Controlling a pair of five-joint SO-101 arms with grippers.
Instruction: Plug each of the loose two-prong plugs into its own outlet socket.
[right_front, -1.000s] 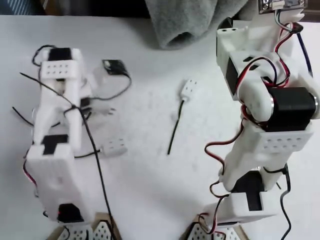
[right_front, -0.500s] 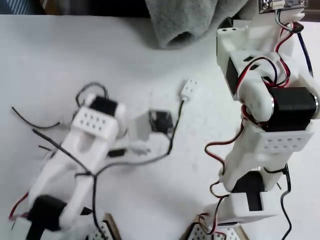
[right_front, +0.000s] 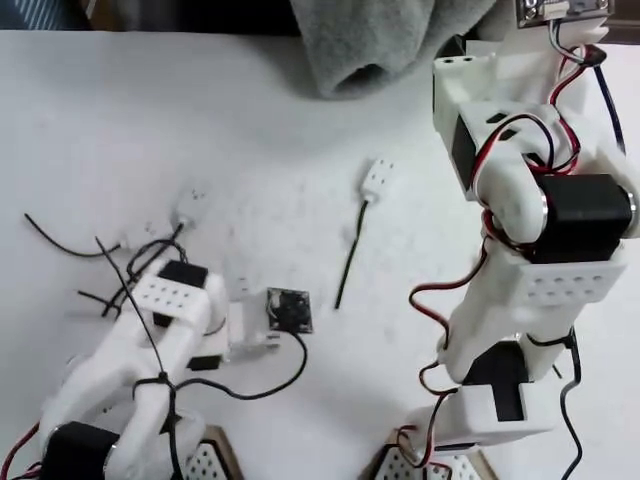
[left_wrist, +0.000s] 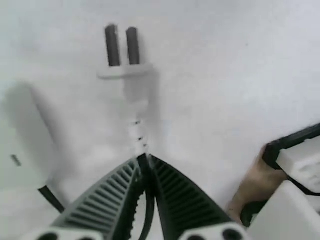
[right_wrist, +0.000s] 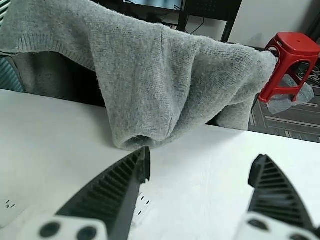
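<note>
Broadly, the white worktop (right_front: 250, 110) carries everything, and a grey knitted sweater (right_wrist: 150, 65) hangs over its far edge. The white right arm (right_front: 540, 220), strung with red and black wires, stands folded along the right edge. Its right end effector (right_wrist: 202, 155) is spread wide and empty above the worktop, facing the sweater; I judge it parked there to leave the middle free.

The white left arm (right_front: 150, 340) is bent low by the near-left corner, with its wrist turned toward the middle of the worktop. Its left end effector (left_wrist: 145, 161) is pressed together at the tips, apparently pinching the tail of the white two-prong plug (left_wrist: 125, 67). The plug is held above the worktop with its dark prongs pointing away, a rear hold that would leave the prongs free to enter a socket.

A small white outlet socket block (right_front: 378, 177) on a thin black cord (right_front: 350, 250) lies near the middle, toward the far edge. Another white block (left_wrist: 22, 145) sits just beside the plug; I cannot tell whether it is a socket.
</note>
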